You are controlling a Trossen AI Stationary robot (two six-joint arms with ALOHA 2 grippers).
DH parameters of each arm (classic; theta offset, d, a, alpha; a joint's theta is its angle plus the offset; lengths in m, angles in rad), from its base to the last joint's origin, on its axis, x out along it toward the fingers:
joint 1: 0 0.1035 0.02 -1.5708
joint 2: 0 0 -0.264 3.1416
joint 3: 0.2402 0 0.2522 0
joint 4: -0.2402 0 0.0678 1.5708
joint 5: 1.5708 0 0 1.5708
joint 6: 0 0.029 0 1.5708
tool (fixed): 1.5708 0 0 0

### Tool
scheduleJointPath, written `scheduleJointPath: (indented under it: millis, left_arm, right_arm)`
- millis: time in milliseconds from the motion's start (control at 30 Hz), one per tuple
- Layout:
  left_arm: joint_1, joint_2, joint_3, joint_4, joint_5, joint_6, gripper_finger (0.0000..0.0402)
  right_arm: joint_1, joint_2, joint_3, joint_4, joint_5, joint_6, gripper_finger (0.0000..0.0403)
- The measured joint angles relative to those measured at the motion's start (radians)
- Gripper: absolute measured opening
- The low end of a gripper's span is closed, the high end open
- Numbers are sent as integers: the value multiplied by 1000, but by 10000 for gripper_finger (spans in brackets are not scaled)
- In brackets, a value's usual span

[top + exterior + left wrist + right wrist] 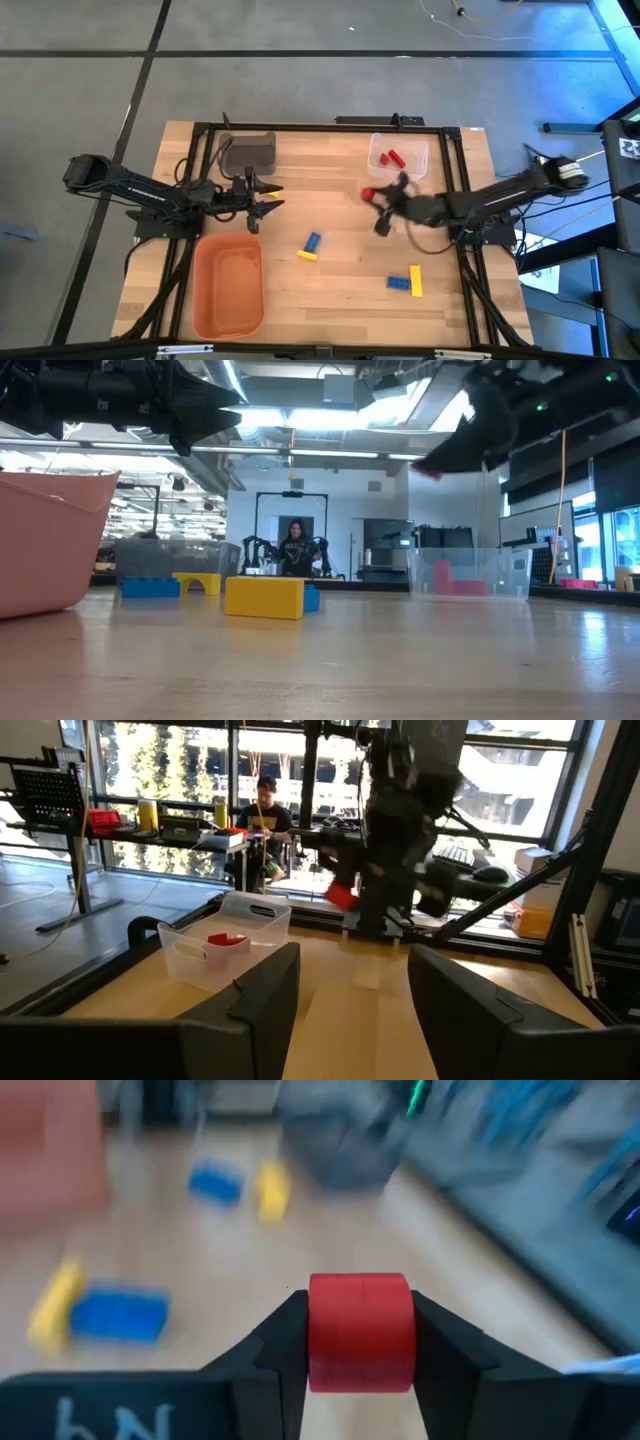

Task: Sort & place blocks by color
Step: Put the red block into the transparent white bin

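Right tool [360, 1335] clenched on red block [360, 1330] above surface, nr clear bin [398, 157] — left tool [262, 199] released, over grey bin [248, 152] edge.

You see the right gripper [372, 199] holding a red block [367, 194] beside the clear bin [420, 150], which holds red blocks [392, 158]. The left gripper [270, 198] sits between the grey bin [249, 151] and the orange bin [228, 286]. Blue and yellow blocks [310, 247] lie mid-table.

Even overhead lighting on the surface [340, 270] with blue cast at one corner; ceiling strips glare low, windows backlight the left wrist view, right wrist view motion-blurred.
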Motion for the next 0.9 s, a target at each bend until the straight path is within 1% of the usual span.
scheduleJointPath:
  millis: [133,233,367,600,633,667,700,767,800,900]
  left_arm:
    - [1,0,0,4,-3,0,180]
    - [1,0,0,4,-3,0,180]
    - [1,0,0,3,-5,4,180]
    - [1,0,0,3,-5,6,180]
    - [1,0,0,4,-5,6,180]
    - [1,0,0,4,-5,6,180]
    - [1,0,0,4,-6,7,180]
    - [1,0,0,7,-14,7,180]
    - [1,0,0,8,-20,7,180]
    - [1,0,0,8,-37,7,180]
  right_arm:
    - [-80,-196,-152,265,107,-59,130]
    - [-133,-300,-227,373,166,-73,130]
    - [-168,-367,-277,390,146,-66,130]
    - [-191,-367,-288,370,150,-20,130]
    - [-197,-367,-287,355,175,7,130]
    - [-207,-367,-279,306,214,38,130]
    - [-222,-367,-259,221,254,73,130]
    - [-275,-367,-195,-22,296,175,130]
    - [-312,-363,-152,-150,279,236,130]
    - [-448,-328,-11,-488,120,367,130]
